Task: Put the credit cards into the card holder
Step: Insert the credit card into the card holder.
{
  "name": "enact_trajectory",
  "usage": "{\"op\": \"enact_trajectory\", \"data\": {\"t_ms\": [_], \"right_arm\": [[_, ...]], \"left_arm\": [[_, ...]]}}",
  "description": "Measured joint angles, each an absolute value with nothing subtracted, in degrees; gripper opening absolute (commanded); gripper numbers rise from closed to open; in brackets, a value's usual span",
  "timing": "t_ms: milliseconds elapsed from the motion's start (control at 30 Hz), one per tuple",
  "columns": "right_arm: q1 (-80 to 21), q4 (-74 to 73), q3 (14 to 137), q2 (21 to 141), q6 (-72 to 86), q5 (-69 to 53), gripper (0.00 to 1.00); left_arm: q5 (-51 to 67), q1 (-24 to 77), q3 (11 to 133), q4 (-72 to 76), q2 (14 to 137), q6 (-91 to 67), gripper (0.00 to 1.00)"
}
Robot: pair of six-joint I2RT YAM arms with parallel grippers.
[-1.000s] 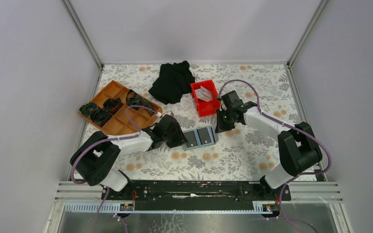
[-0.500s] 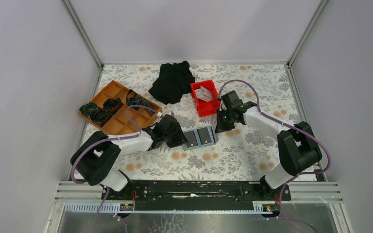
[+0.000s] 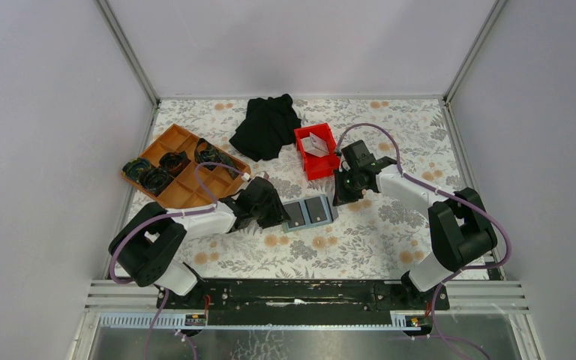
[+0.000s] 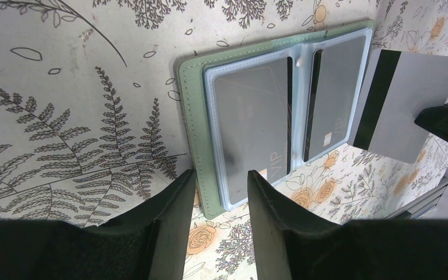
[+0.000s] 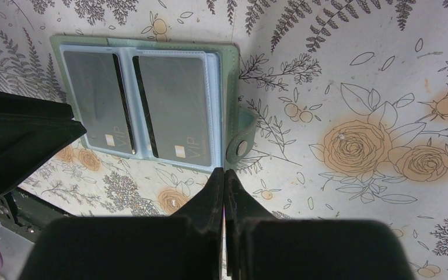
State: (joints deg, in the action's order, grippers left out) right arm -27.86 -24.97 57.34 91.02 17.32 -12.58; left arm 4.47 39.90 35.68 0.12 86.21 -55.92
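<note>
The card holder (image 3: 307,212) lies open and flat on the floral table, with a dark credit card in each of its two clear sleeves (image 4: 256,122) (image 5: 172,105). My left gripper (image 4: 220,175) stands open at the holder's near left corner, a finger on either side of its green edge. My right gripper (image 5: 224,171) is shut on a light grey credit card with a dark stripe (image 4: 411,102). That card hangs tilted just past the holder's right edge. In the right wrist view it is only a thin sliver between the fingers.
A red bin (image 3: 319,166) with white cards in it (image 3: 316,142) stands behind the holder. A black cloth (image 3: 266,126) lies at the back. An orange compartment tray (image 3: 171,191) holding dark items is at the left. The holder's snap tab (image 5: 240,143) sticks out beside my right fingertips.
</note>
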Motion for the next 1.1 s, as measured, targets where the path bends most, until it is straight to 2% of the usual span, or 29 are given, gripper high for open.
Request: {"op": "enact_trajectory", "data": {"t_ms": [1100], "right_arm": [[-27.7, -21.5, 55.5, 91.0, 19.4, -15.0, 0.00]], "left_arm": [[4.5, 39.9, 35.7, 0.2, 86.3, -55.9, 0.45]]}}
